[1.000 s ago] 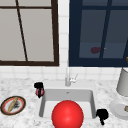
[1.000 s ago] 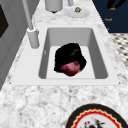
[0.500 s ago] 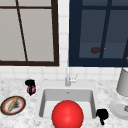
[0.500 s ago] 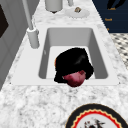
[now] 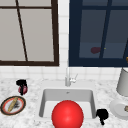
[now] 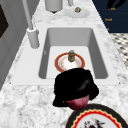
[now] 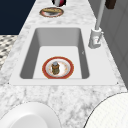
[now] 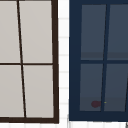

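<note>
My left hand (image 5: 21,83) hovers over the counter left of the sink, fingers curled down over a small dark red round thing (image 5: 22,89). In the left side view the same hand (image 6: 75,85) covers the red thing (image 6: 78,103) from above, just beyond a patterned plate (image 6: 100,119). That plate (image 5: 13,105) carries a long pale piece of food. My right hand (image 5: 102,114) hangs by the sink's right front corner, holding nothing I can see. In the sink (image 7: 37,37) lies a red-rimmed plate (image 7: 45,68) with a small jar-like item (image 7: 55,67) on it.
A large red round shape (image 5: 67,115) covers the sink's front in the front view. The faucet (image 5: 68,77) stands behind the basin. On the right counter sit a white plate (image 5: 118,108) and a grey canister (image 5: 123,82). A tiled wall with framed glass panes rises behind.
My left hand has carried the dark red thing leftward, from over the sink's left part out above the counter beside the patterned plate. The right hand has stayed put.
</note>
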Tool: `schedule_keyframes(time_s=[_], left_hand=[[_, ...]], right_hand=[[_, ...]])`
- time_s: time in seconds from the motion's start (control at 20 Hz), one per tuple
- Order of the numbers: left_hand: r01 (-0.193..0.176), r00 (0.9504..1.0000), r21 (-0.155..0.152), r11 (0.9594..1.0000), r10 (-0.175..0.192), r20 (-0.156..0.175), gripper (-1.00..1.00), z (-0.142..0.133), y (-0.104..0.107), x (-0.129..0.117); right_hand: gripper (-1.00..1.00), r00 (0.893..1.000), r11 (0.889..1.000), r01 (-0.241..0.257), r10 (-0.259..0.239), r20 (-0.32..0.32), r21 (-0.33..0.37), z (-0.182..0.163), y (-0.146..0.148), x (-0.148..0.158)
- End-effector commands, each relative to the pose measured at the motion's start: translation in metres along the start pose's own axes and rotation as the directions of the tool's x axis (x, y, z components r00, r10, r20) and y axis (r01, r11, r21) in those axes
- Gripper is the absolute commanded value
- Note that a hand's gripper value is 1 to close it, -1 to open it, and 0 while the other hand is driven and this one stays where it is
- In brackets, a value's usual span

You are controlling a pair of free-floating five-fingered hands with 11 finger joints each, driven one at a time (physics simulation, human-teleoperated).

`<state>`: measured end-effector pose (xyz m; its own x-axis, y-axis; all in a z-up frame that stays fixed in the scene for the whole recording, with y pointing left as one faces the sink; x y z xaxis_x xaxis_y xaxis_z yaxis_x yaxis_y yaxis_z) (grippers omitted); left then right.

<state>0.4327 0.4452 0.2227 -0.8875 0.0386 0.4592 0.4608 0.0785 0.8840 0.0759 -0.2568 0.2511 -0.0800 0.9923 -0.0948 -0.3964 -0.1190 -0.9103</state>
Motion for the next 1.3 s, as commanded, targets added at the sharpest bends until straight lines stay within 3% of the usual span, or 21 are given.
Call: schedule_keyframes(time_s=[0.0, 0.2, 0.4, 0.6, 0.75, 0.85, 0.9, 0.95, 1.0, 1.05, 1.1, 1.15, 1.25], left_hand=[[0.0, 1.0, 0.004, 1.0, 0.0, 0.002, 1.0, 0.031, -0.003, -0.001], [0.0, 1.0, 0.008, 1.0, 0.0, 0.004, 1.0, 0.065, -0.014, -0.007], [0.002, 0.9996, 0.051, 0.9987, -0.003, 0.028, 1.0, 0.1, -0.037, -0.022], [0.0, 0.9995, 0.056, 0.9984, -0.002, 0.032, 1.0, 0.134, -0.055, -0.034], [0.008, 0.9984, 0.109, 0.994, -0.015, 0.055, 1.0, 0.155, -0.056, -0.043], [0.028, 0.9967, 0.164, 0.986, -0.04, 0.071, 1.0, 0.161, -0.055, -0.047], [0.031, 0.9962, 0.173, 0.9845, -0.044, 0.075, 1.0, 0.166, -0.056, -0.048], [0.061, 0.9949, 0.159, 0.9854, -0.073, 0.07, 1.0, 0.163, -0.055, -0.038], [0.106, 0.9904, 0.132, 0.9855, -0.117, 0.074, 1.0, 0.163, -0.056, -0.018], [0.104, 0.9923, 0.101, 0.9895, -0.11, 0.057, 1.0, 0.166, -0.05, -0.01], [0.107, 0.9921, 0.101, 0.9891, -0.113, 0.055, 1.0, 0.173, -0.043, -0.003], [0.075, 0.9956, 0.096, 0.9926, -0.08, 0.049, 1.0, 0.179, -0.039, 0.008], [0.042, 0.9981, 0.09, 0.995, -0.046, 0.042, 1.0, 0.184, -0.03, 0.026]], right_hand=[[0.0, 1.0, 1.0, 0.0, 0.0, 0.0, 0.0, 0.0, 0.0, 0.0], [0.0, 1.0, 1.0, 0.0, 0.0, 0.0, 0.0, 0.0, 0.0, 0.0], [0.0, 1.0, 1.0, 0.0, 0.0, 0.0, 0.0, 0.0, 0.0, 0.0], [0.0, 1.0, 1.0, 0.0, 0.0, 0.0, 0.0, 0.0, 0.0, 0.0], [0.0, 1.0, 1.0, 0.0, 0.0, 0.0, 0.0, 0.0, 0.0, 0.0], [0.0, 1.0, 1.0, 0.0, 0.0, 0.0, 0.0, 0.0, 0.0, 0.0], [0.0, 1.0, 1.0, 0.0, 0.0, 0.0, 0.0, 0.0, 0.0, 0.0], [0.0, 1.0, 1.0, 0.0, 0.0, 0.0, 0.0, 0.0, 0.0, 0.0], [0.0, 1.0, 1.0, 0.0, 0.0, 0.0, 0.0, 0.0, 0.0, 0.0], [0.0, 1.0, 1.0, 0.0, 0.0, 0.0, 0.0, 0.0, 0.0, 0.0], [0.0, 1.0, 1.0, 0.0, 0.0, 0.0, 0.0, 0.0, 0.0, 0.0], [0.0, 1.0, 1.0, 0.0, 0.0, 0.0, 0.0, 0.0, 0.0, 0.0], [0.0, 1.0, 1.0, 0.0, 0.0, 0.0, 0.0, 0.0, 0.0, 0.0]])
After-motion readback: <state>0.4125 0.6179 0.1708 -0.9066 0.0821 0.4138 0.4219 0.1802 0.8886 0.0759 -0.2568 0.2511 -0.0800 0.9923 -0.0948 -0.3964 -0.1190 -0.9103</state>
